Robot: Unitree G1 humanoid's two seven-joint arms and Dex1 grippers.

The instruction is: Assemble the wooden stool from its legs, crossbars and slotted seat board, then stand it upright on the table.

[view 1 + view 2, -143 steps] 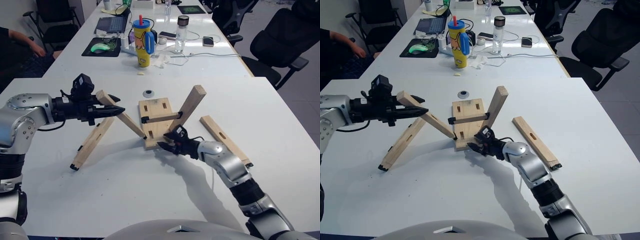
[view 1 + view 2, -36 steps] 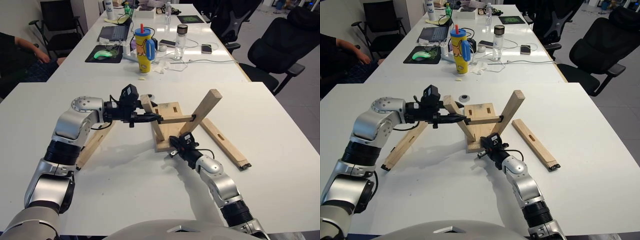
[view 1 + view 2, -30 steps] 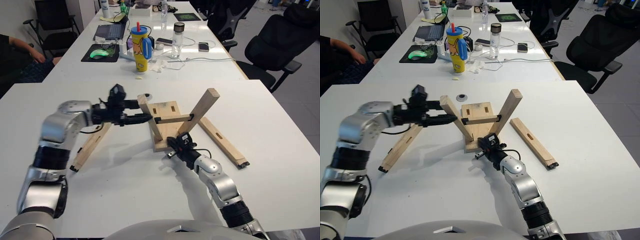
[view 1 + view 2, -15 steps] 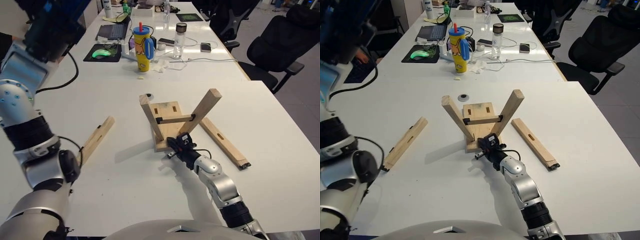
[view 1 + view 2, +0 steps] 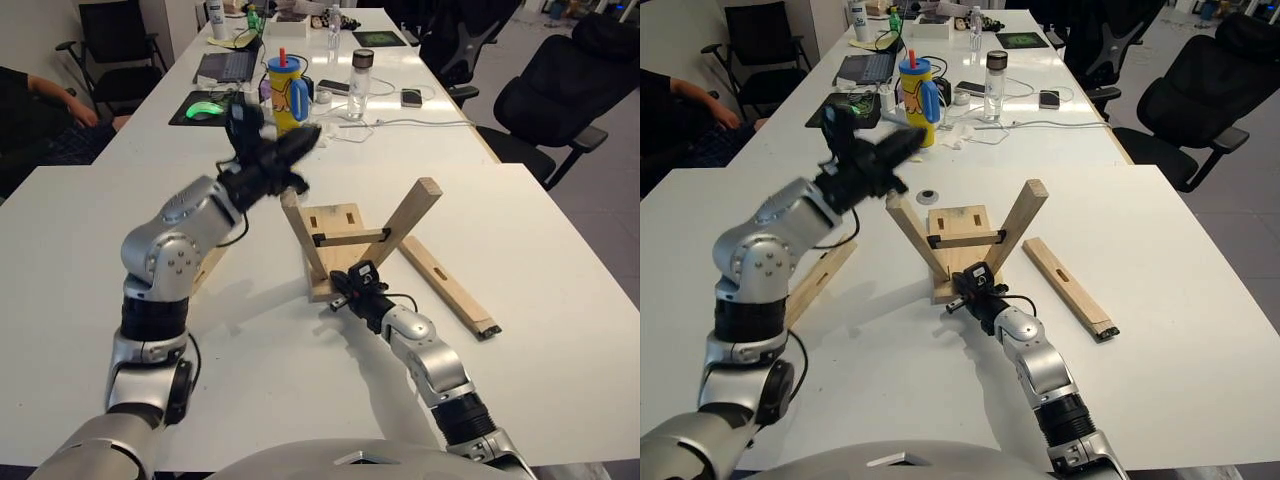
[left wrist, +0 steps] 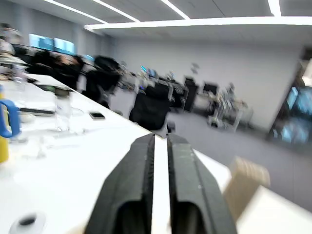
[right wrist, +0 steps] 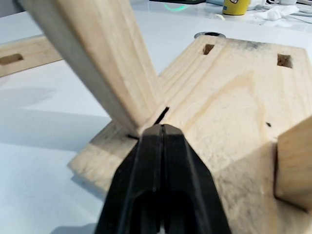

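The slotted seat board lies flat on the white table. Two legs stand in it as a V, the left leg and the right leg, joined by a thin crossbar. One loose leg lies to the right of the board, another to the left, partly behind my left arm. My left gripper is raised in the air behind the left leg's top, shut and holding nothing. My right gripper is shut, its tips against the board's front edge at the foot of the left leg.
A small round disc lies just behind the board. On the far table stand a yellow cup, a bottle, a laptop and a green mouse. Office chairs stand off the table's right side. The front of the near table surface is bare.
My left gripper let go of the left leg, swung up and away, and now hangs raised behind it. The leg stays standing in the board. My right gripper stayed put.
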